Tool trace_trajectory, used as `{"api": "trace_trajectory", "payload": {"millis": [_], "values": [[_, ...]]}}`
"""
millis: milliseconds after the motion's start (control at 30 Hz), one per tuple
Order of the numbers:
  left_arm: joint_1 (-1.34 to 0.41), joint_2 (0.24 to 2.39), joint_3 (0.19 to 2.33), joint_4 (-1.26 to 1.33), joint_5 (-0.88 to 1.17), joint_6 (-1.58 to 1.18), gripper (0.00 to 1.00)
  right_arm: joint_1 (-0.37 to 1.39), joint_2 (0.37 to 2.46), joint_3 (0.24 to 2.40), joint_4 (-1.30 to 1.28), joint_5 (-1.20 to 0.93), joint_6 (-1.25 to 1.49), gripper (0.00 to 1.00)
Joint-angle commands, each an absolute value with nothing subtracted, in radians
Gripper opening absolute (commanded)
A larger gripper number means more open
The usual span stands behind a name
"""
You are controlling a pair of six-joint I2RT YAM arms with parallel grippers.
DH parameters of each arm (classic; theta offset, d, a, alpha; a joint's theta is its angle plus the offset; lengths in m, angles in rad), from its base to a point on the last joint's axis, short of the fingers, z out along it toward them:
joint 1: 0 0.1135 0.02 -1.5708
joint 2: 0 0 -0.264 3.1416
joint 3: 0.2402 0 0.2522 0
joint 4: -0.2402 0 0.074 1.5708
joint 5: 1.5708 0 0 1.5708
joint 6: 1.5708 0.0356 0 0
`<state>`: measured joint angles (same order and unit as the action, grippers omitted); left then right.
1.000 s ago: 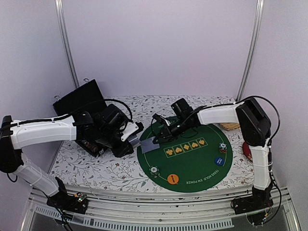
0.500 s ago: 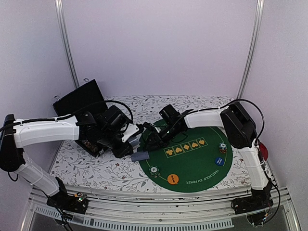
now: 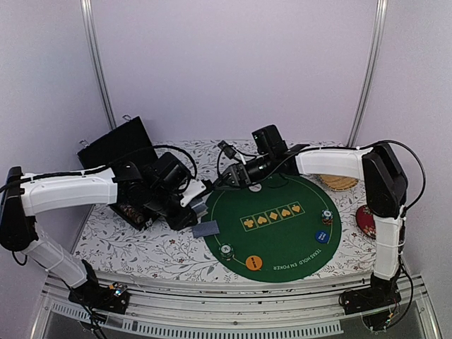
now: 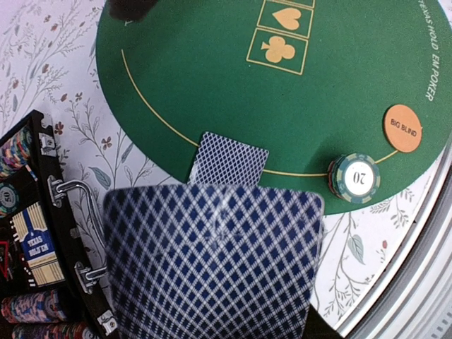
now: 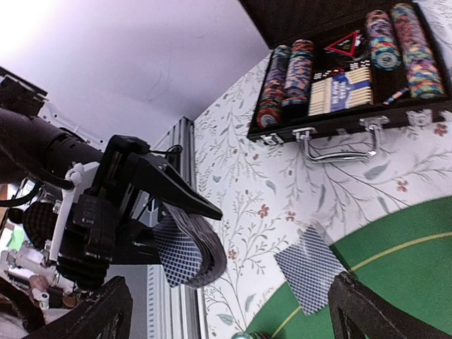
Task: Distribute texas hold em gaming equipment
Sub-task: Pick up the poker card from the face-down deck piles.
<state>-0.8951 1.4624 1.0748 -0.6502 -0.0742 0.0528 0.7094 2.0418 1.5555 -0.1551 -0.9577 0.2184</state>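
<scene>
Deck (image 4: 212,261) clamped in the left claw (image 3: 188,206), one card (image 4: 230,159) down on the green mat (image 4: 339,85)
Nearest the front edge sit a striped chip stack (image 4: 355,178) marked 20 and an orange disc (image 4: 402,128), both on the mat; the single card lies face down across the mat's rim, partly on the flowered tablecloth (image 4: 42,42). The deck's patterned back fills the lower left wrist view and hides what grips it; no card face shows. Beyond, the right claw (image 5: 229,304) hangs with fingers (image 5: 106,311) wide apart and empty, only their tips showing at the frame's bottom. Farthest left, the open black case (image 3: 116,152) holds rows of chips, partly behind the left arm
</scene>
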Motion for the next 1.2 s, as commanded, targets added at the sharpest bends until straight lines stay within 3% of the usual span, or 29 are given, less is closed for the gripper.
{"api": "trace_trajectory", "payload": {"millis": [0,800,900,1100,1167], "values": [[-0.887,1.470,1.109,-0.649,-0.060,0.066,0.44,0.743,2.127,1.604,-0.093,-1.044,0.281,0.96],[-0.885,1.499,1.125,-0.627,-0.042,0.074,0.44,0.795,2.301,1.653,0.132,-1.109,0.473,0.88],[-0.885,1.499,1.122,-0.629,-0.051,0.073,0.43,0.795,2.297,1.655,0.082,-1.090,0.456,0.78],[-0.885,1.497,1.112,-0.633,-0.051,0.074,0.43,0.792,2.241,1.659,-0.079,-0.963,0.330,0.47],[-0.886,1.500,1.111,-0.634,-0.056,0.078,0.43,0.789,2.216,1.648,-0.090,-0.936,0.314,0.43]]}}
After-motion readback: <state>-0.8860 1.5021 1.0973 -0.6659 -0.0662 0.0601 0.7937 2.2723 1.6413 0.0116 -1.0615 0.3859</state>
